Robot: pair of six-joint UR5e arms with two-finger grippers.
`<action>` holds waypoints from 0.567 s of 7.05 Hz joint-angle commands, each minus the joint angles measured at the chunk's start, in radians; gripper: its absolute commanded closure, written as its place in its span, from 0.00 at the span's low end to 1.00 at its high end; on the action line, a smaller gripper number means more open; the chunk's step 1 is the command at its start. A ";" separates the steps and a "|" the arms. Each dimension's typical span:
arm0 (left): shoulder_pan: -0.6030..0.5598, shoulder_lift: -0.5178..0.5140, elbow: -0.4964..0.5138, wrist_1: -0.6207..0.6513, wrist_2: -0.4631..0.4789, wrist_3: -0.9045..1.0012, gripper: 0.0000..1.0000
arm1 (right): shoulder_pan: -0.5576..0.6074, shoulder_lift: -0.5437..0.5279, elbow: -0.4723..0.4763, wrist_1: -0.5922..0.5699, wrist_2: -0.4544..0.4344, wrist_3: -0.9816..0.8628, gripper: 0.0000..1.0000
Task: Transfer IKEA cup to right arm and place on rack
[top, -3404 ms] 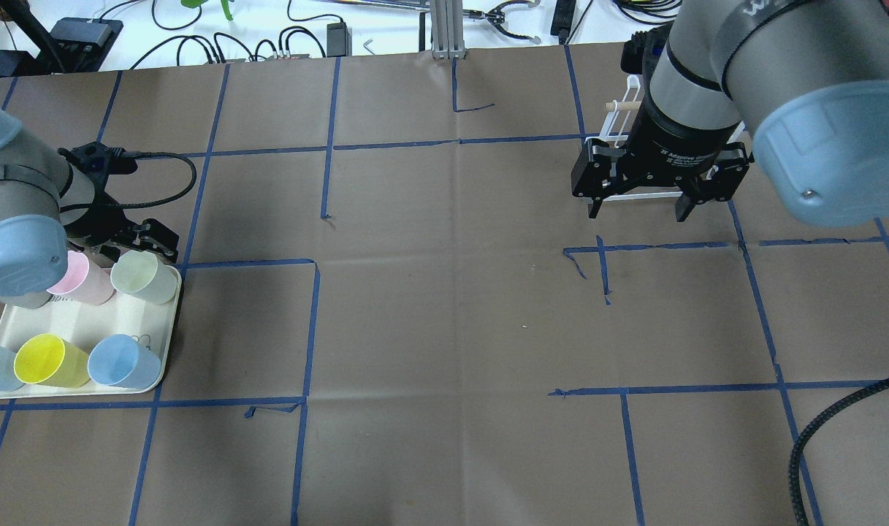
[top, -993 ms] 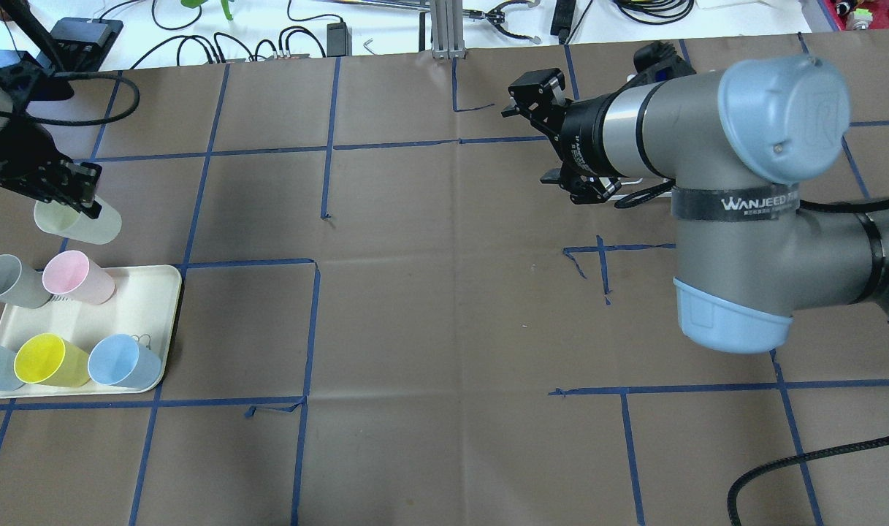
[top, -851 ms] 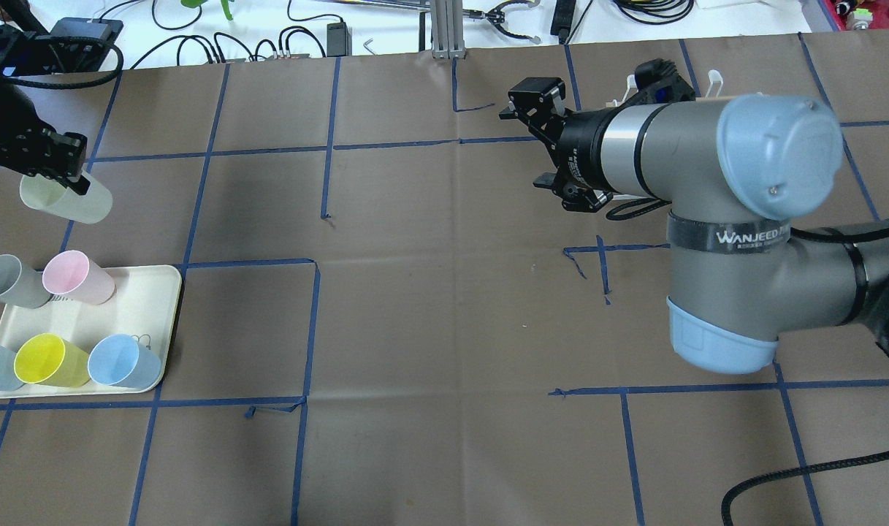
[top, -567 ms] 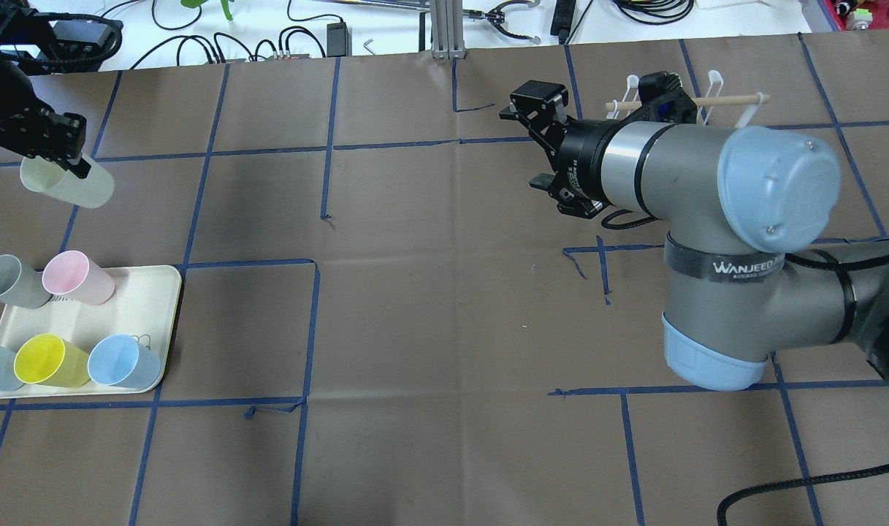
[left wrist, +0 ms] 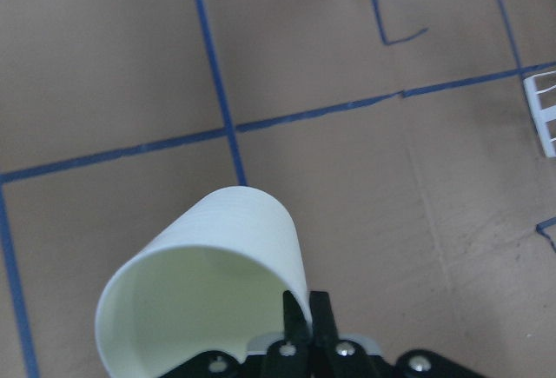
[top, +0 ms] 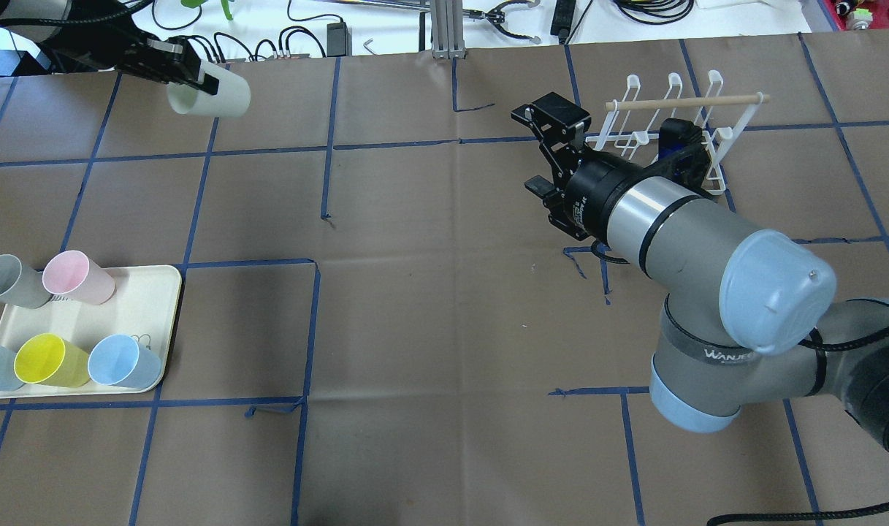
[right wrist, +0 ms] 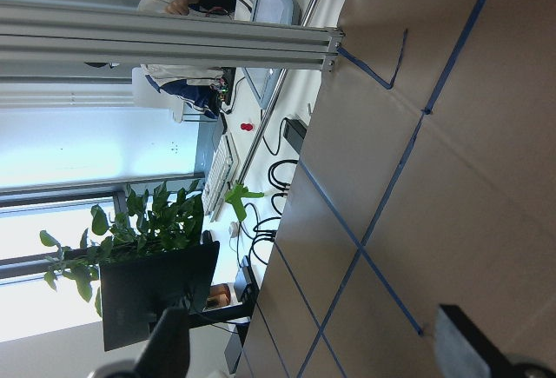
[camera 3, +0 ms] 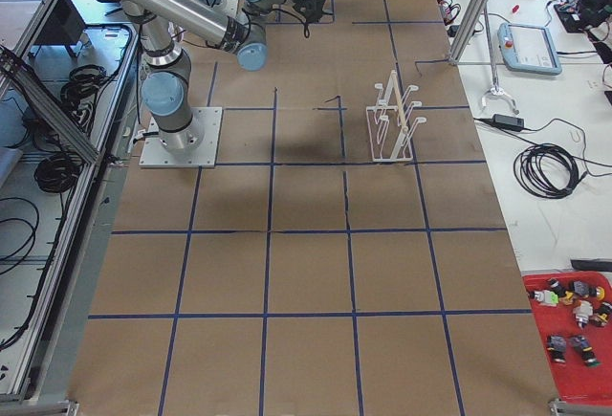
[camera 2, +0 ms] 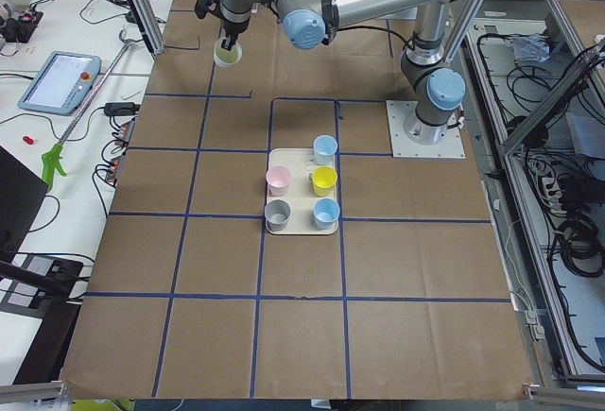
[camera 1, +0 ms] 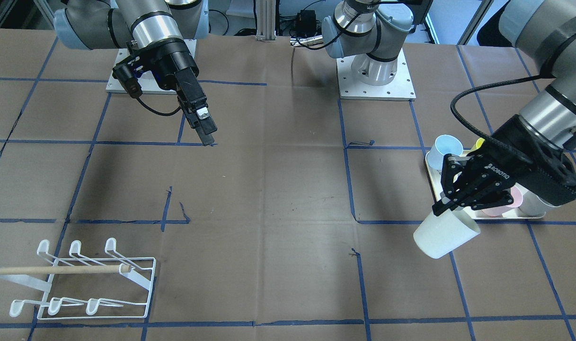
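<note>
Pale green IKEA cup (top: 214,96) hangs tilted in the left gripper (top: 188,73), whose jaws are pressed on its rim, one finger inside and one outside. It is in the air above the far left part of the table, well apart from the cream tray (top: 148,307). The right gripper (top: 538,150) stands wide apart and holds nothing, near the white rack (camera 1: 138,279).

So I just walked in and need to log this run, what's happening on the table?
The left claw holds a pale green cup by its rim, up in the air. The right claw is open and empty near the rack, which holds no cup. Five other cups sit on the tray.
</note>
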State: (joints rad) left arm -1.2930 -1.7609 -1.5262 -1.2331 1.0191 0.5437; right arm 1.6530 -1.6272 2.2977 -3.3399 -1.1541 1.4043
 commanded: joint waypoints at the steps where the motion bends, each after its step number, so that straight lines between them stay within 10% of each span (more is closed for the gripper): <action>1: -0.029 0.023 -0.172 0.389 -0.261 0.010 1.00 | 0.002 0.003 0.005 -0.007 0.031 0.063 0.00; 4: -0.072 0.012 -0.392 0.841 -0.486 0.007 1.00 | 0.005 0.013 0.008 0.005 0.013 0.053 0.00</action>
State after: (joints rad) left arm -1.3367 -1.7514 -1.8400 -0.5394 0.6079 0.5523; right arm 1.6566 -1.6157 2.3043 -3.3417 -1.1345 1.4577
